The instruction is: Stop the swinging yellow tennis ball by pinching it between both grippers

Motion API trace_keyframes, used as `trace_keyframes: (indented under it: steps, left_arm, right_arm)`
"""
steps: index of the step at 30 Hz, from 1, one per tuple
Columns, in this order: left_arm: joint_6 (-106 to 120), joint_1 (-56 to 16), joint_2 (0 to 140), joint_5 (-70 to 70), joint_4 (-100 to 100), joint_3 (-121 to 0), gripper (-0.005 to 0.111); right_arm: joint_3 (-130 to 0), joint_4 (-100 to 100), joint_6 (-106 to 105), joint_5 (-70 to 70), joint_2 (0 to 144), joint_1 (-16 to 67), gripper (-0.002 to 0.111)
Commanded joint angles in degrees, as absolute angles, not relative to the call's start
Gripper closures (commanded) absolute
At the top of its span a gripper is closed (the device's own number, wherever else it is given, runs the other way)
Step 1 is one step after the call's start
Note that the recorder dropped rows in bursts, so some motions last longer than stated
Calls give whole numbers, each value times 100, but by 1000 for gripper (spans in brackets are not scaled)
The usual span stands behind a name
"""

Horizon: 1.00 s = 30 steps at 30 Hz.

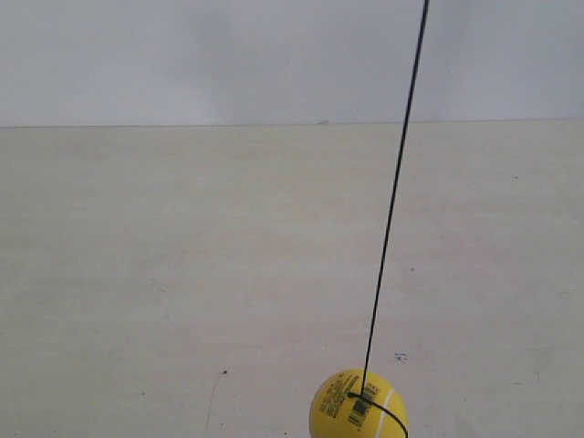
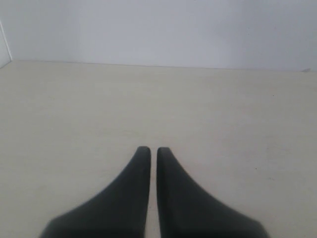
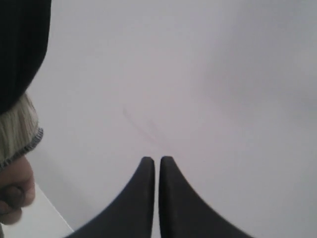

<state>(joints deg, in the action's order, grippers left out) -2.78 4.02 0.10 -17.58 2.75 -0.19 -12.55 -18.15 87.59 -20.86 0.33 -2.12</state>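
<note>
The yellow tennis ball (image 1: 358,407) hangs low at the bottom edge of the exterior view, right of centre, with its barcode label facing the camera. A thin black string (image 1: 394,196) runs up from it, slanting to the right, and leaves the top of the picture. Neither arm shows in the exterior view. My left gripper (image 2: 153,148) is shut with nothing between its black fingers, above the pale tabletop. My right gripper (image 3: 157,158) is also shut and empty, facing a plain pale wall. The ball is out of both wrist views.
The pale wooden table (image 1: 182,274) meets a white wall (image 1: 228,55) at the back. In the right wrist view a person's hand (image 3: 15,191) and dark sleeve (image 3: 20,44) sit at the picture's edge.
</note>
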Motion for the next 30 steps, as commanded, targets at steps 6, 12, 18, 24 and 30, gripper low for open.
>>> trace_keyframes:
  steps: [6,12,18,24,30]
  left_arm:
    - [-245,375,0,-1761,280,0,102]
    - [-245,375,0,-1761,280,0,102]
    - [-245,375,0,-1761,280,0,102]
    - [-245,375,0,-1761,280,0,102]
    - [-245,375,0,-1761,280,0,102]
  right_arm:
    - [-1271,-4410,8693,-1261,0,-231,108]
    - [-1271,-3865,10624,508,0,-231,108]
    - [-1271,-3891,9641,559,0,-231,108]
    - [-1271,-3891,9261,401,0,-231,108]
    - [-1271,-3807,9261,243,0,-231,108]
